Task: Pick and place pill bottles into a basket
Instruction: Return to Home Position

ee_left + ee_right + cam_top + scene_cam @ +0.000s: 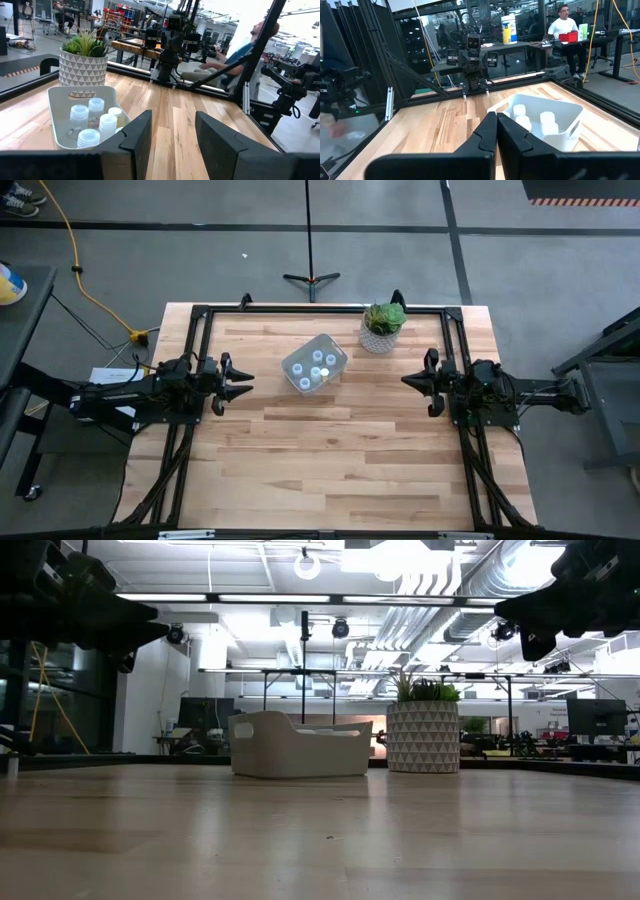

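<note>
The pale translucent basket (pixel 315 365) stands on the table at the middle of its far half. Several small pill bottles (pixel 318 370) with white caps stand inside it; they also show in the left wrist view (pixel 95 122) and the right wrist view (pixel 535 120). My left gripper (pixel 240 380) hovers open and empty to the basket's left, above the table. My right gripper (pixel 408 380) hovers shut and empty to the basket's right. In the wrist views the left fingers (pixel 172 135) stand apart and the right fingers (pixel 496 130) are together.
A white patterned pot with a green plant (pixel 383 328) stands just right of the basket near the far edge. A black frame (pixel 300 310) runs along the table's far and side edges. People sit at desks in the room beyond the table.
</note>
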### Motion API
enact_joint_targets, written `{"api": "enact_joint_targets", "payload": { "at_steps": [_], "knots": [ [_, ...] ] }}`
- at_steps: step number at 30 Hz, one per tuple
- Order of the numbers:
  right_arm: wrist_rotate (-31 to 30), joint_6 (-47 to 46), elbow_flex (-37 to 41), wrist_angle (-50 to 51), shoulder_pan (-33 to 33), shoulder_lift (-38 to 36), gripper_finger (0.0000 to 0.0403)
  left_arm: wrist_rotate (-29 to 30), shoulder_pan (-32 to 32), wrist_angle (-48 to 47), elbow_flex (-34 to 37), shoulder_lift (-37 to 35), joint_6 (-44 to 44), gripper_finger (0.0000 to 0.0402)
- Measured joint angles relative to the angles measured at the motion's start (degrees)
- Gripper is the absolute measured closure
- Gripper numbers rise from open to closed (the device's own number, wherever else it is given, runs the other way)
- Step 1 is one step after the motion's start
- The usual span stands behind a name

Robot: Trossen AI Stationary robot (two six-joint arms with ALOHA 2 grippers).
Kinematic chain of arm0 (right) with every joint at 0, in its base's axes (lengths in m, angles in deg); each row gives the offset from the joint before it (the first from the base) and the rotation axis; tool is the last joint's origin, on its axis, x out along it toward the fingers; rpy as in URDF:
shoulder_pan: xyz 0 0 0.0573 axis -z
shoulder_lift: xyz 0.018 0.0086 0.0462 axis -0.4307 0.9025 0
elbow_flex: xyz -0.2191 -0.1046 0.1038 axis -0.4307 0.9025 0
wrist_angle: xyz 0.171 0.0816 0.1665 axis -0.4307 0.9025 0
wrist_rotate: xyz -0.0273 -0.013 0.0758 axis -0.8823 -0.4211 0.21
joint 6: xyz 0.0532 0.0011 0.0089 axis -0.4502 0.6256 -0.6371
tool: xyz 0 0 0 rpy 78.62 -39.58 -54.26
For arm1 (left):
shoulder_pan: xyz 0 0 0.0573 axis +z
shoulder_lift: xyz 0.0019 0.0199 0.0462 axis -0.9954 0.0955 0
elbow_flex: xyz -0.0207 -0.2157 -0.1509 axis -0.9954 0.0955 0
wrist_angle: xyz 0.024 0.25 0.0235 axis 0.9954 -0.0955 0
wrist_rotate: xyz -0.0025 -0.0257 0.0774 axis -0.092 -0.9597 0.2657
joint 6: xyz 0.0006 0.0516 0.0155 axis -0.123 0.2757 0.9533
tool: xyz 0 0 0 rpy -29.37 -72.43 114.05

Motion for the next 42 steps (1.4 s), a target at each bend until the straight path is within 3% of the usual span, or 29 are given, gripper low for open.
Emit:
{"api": "enact_joint_targets", "payload": {
  "at_steps": [42],
  "knots": [
    [0.0,0.0,0.0,0.0,0.0,0.0,0.0396,0.0,0.0,0.0,0.0,0.0,0.0,0.0218]
  ]
}}
